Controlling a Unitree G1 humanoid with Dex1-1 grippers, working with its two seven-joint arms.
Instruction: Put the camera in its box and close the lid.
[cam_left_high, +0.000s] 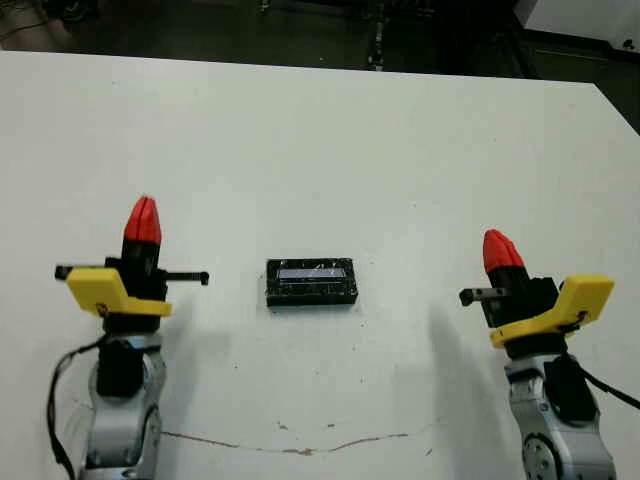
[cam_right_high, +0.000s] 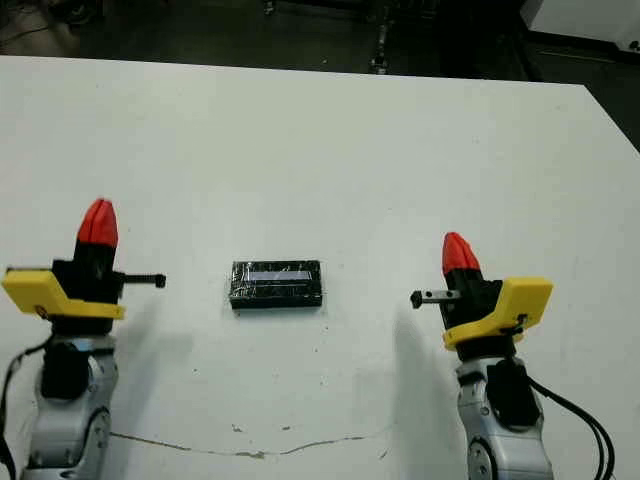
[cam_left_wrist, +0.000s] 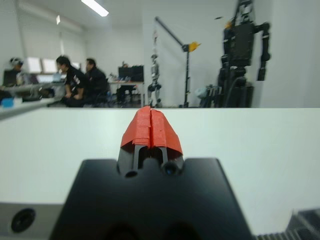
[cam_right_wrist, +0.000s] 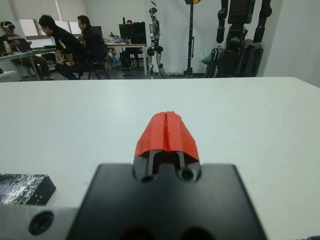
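Observation:
The lid (cam_left_high: 311, 282), black and crinkly with a silvery patch on top, lies flat in the middle of the white table (cam_left_high: 330, 150); a corner of it also shows in the right wrist view (cam_right_wrist: 22, 187). The box is covered by the lid and the camera is hidden from view. My left gripper (cam_left_high: 142, 220) stands shut and empty well to the left of the lid, red tips pressed together (cam_left_wrist: 151, 125). My right gripper (cam_left_high: 500, 250) stands shut and empty well to the right of it (cam_right_wrist: 167, 131). Neither gripper touches the lid.
A thin brown mark (cam_left_high: 300, 448) runs across the table near its front edge. Beyond the far edge, people (cam_right_wrist: 60, 42) sit at desks and standing humanoid robots (cam_left_wrist: 245, 45) and stands show in the wrist views.

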